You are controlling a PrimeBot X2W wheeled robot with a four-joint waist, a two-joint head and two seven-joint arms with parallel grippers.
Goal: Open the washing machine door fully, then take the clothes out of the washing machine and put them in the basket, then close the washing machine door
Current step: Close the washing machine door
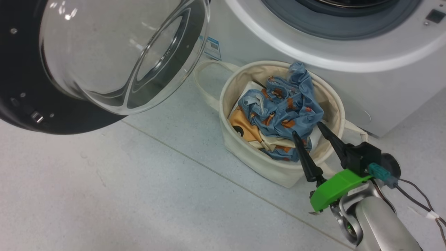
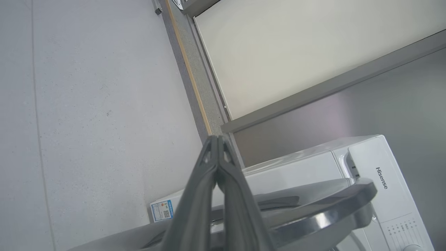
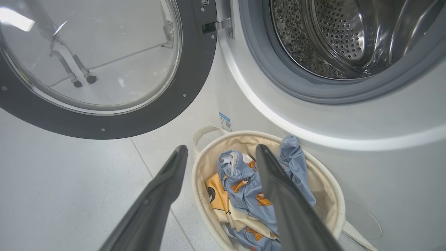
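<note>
Clothes (image 1: 284, 111) heaped in basket (image 1: 264, 164) at centre, machine (image 1: 366, 80) just behind at 1 o'clock, door (image 1: 21, 104) swung open at 10 o'clock, right gripper (image 1: 306, 128) reaching in from 5 o'clock, fingers spread, released, over basket's near rim, left gripper (image 2: 217, 137) clenched on nothing.

Head looks down at basket (image 1: 251, 157); right wrist shares it; left wrist faces washing machine (image 2: 296, 170)

floor (image 1: 122, 195): pale grey speckled tiles, one thin joint running across | washing machine (image 1: 383, 87) stands on it by the wall edge | basket (image 1: 251, 157) sits on the tiles, just beside the machine's front
</note>
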